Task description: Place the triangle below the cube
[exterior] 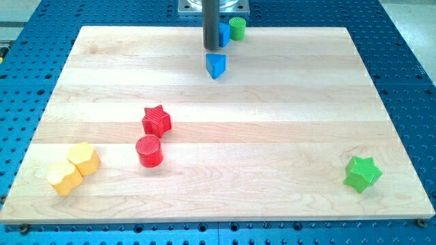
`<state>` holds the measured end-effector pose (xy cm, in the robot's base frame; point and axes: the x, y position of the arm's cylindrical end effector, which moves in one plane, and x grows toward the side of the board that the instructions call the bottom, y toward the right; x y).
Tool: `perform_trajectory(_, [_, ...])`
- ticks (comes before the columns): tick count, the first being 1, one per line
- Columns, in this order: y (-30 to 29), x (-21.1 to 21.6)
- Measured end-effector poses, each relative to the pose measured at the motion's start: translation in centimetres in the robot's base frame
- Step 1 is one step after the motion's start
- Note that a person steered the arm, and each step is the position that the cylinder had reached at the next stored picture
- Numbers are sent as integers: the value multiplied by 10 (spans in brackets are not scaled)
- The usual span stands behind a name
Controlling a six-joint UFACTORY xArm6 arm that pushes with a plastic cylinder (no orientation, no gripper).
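A blue triangle block [216, 65] lies on the wooden board near the view's top centre. A blue cube [223, 34] sits just behind it, partly hidden behind the rod. My tip [212, 48] is right beside the cube's left side and just behind the triangle, a small gap from it.
A green cylinder [237, 28] stands right of the cube at the board's top edge. A red star [157, 120] and red cylinder [149, 150] sit left of centre. Two yellow blocks [73, 168] lie at the lower left. A green star [362, 173] lies at the lower right.
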<state>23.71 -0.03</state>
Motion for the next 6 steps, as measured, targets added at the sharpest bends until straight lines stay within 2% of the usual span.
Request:
perform_trajectory(1, [-19, 4])
perform_trajectory(2, [-81, 38])
perform_trajectory(3, [-76, 86])
perform_trajectory(4, [-33, 113])
perform_trajectory(5, [13, 105])
perform_trajectory(6, [18, 68])
